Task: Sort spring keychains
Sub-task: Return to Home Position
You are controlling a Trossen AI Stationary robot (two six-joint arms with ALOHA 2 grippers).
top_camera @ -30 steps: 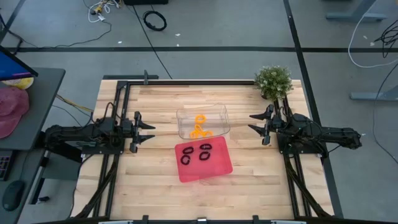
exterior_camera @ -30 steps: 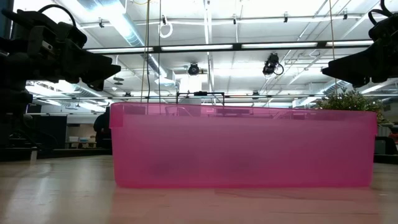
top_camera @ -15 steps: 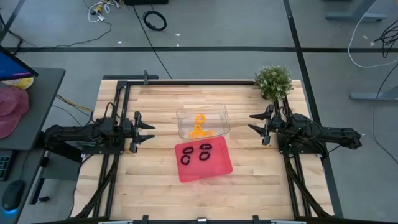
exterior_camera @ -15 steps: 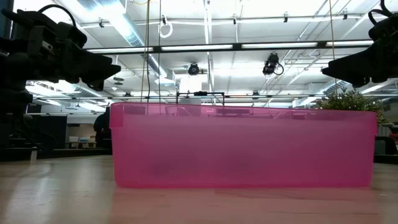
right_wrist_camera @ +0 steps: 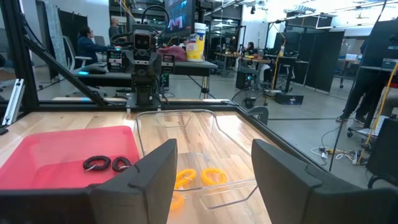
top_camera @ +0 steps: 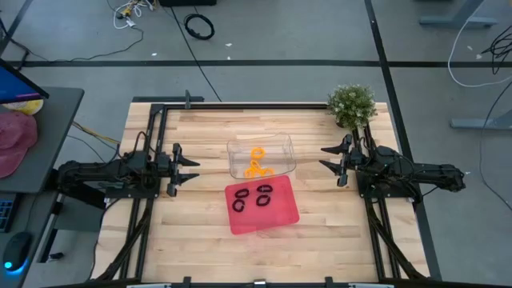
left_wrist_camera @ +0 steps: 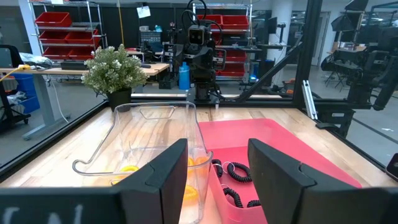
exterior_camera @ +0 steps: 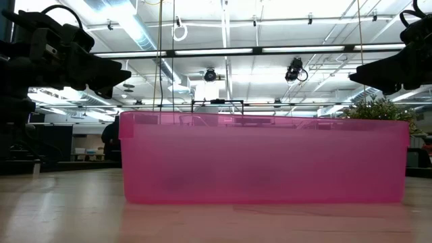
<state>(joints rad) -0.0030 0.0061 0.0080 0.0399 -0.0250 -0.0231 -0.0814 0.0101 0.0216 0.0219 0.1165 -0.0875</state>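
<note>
Several black spring keychains [top_camera: 252, 198] lie on the floor of the red tray [top_camera: 272, 220] near the table's middle. They show again in the left wrist view as black spring keychains [left_wrist_camera: 233, 180]. Several orange spring keychains [top_camera: 256, 164] lie in the clear tray [top_camera: 282, 144] just beyond the red one, also seen as orange spring keychains [right_wrist_camera: 199, 177]. My left gripper [top_camera: 194, 170] hovers open to the left of both trays, pointing level toward them. Right of the trays, my right gripper [top_camera: 322, 158] hovers open, facing them. Neither has anything between its fingers.
A small potted plant [top_camera: 352, 104] stands at the table's far right corner, close behind my right arm. Black frame rails [top_camera: 152, 128] run along the table's left, right and far edges. Bare wood [top_camera: 200, 240] lies toward the near edge on both sides of the red tray.
</note>
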